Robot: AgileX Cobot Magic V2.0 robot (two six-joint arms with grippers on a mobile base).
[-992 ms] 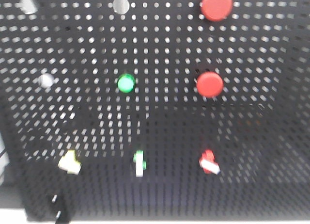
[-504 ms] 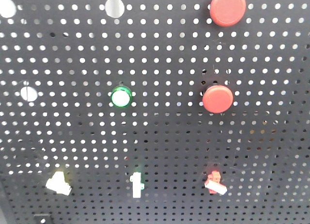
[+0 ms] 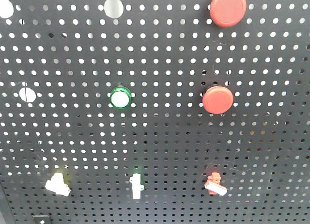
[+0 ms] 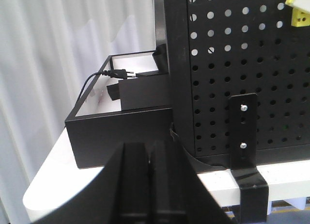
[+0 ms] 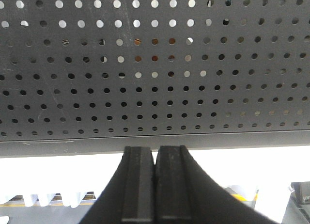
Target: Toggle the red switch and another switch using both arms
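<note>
Presently: approach stage, with no gripper at a switch. Red switch — low on the pegboard, right end of the row, under the round red buttons. Left gripper — pressed closed, empty, low by the board's corner; yellow switch up to its right. Right gripper — closed, empty, below the board's bottom edge; you likely need to raise both to their levers.

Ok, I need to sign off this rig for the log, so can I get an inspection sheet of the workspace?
Surface: black perforated panel, upright on a white table.
Job's things: red switch bottom right, middle switch, yellow switch bottom left; no tool at them.
Clutter: upper red button, lower red button, green button, black tray.
Tools: left tool shut, right tool shut, both off the panel.
Cables: plugged lead over the tray.
Surroundings: white curtain.
</note>
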